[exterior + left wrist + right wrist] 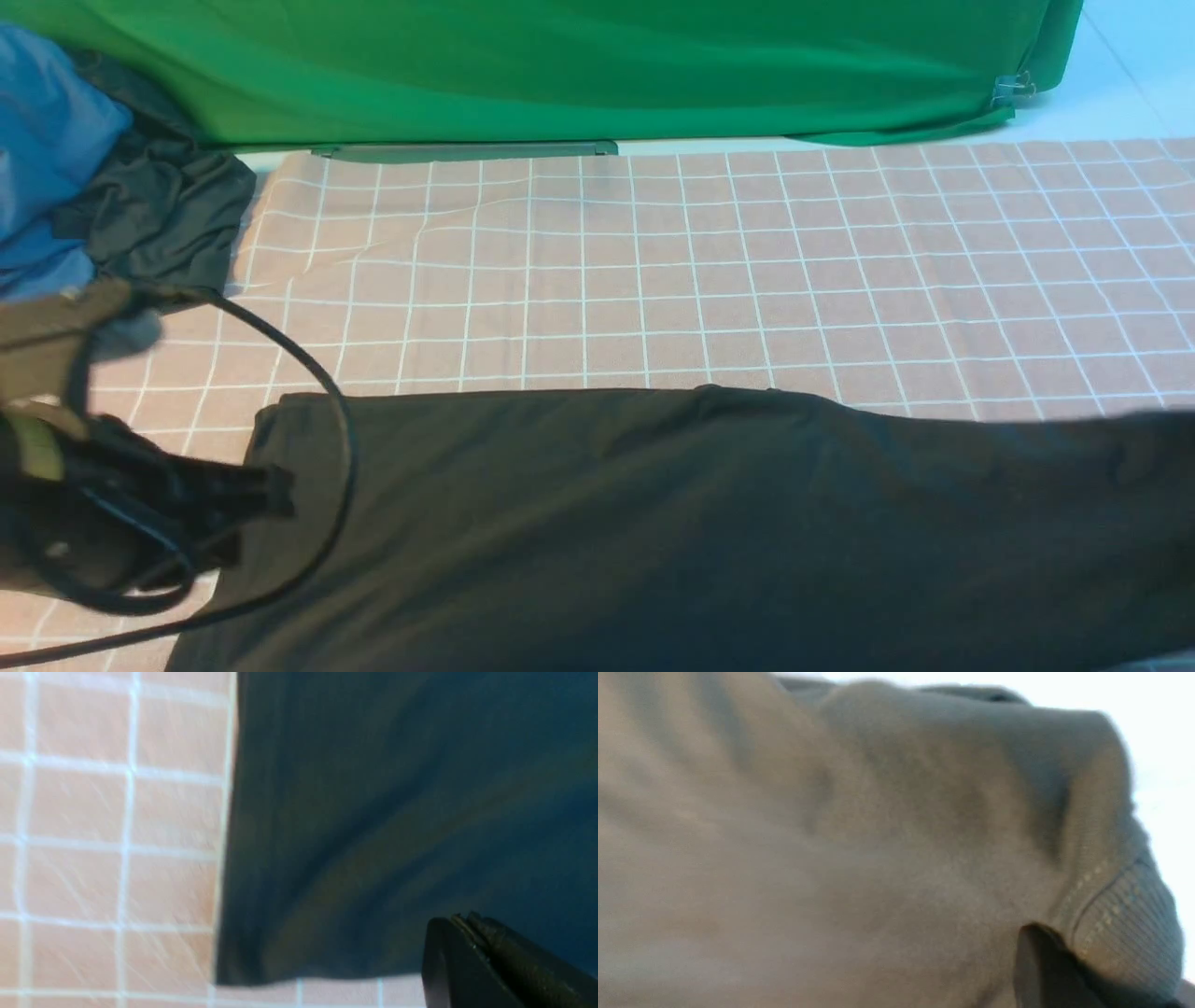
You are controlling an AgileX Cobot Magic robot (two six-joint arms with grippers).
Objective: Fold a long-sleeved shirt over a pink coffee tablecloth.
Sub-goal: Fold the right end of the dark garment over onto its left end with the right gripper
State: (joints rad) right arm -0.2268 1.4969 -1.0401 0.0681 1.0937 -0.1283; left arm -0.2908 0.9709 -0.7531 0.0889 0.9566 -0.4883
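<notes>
left claw (460, 921) pressed shut, empty, over the long-sleeved shirt (653, 523); right claw (1041, 956) pinches its ribbed cuff (1125, 914).

Nothing legible on any of my feeds.
I'm checking all three as they come in: the long-sleeved shirt (653, 523) gives me only plain dark fabric, the pink coffee tablecloth (747, 261) only its white grid lines, and up close on the right wrist it's just blurred ribbing and stitching, with no lettering I can make out.
</notes>
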